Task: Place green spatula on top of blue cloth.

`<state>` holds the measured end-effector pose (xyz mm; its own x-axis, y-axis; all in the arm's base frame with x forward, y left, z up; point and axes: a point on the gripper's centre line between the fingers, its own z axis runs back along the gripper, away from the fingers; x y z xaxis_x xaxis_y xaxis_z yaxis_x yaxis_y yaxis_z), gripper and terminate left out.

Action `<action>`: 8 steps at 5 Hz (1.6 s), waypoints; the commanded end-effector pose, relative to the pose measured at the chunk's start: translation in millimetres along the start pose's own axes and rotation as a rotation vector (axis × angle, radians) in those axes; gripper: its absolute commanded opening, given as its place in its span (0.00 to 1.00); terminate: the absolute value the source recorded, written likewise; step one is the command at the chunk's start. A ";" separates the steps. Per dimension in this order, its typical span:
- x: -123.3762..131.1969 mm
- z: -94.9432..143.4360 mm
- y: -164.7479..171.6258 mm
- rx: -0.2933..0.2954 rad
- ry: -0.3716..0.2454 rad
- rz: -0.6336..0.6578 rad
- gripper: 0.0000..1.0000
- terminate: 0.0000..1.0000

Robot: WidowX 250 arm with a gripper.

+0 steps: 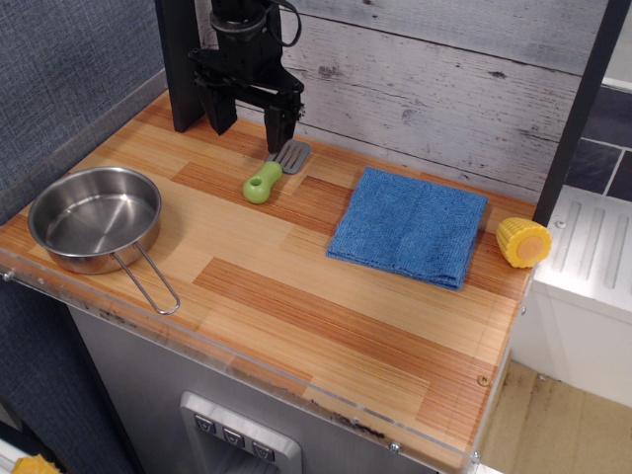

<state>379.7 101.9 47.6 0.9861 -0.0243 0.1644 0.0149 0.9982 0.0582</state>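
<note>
Reach step: pincer (251,120) spread wide and empty above the far-left tabletop (296,296), right finger just behind the green spatula (274,170) (untouched, lying flat), so next drop onto its handle, then carry right to blue cloth (409,226).

The black arm hangs straight down at the back of the counter, wrist vertical. Its gripper (251,117) points downward with its 2 fingers (279,126) spread apart, nothing between them, tips just above the surface.
</note>
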 end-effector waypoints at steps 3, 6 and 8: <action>-2.2 -14.0 -9.4 0.011 0.047 -0.036 1.00 0.00; -2.7 -5.2 -16.5 0.007 0.036 -0.060 0.00 0.00; 12.5 63.8 -57.4 -0.034 -0.116 -0.061 0.00 0.00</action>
<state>379.5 40.7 83.2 0.9738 -0.0777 0.2138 0.0756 0.9970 0.0179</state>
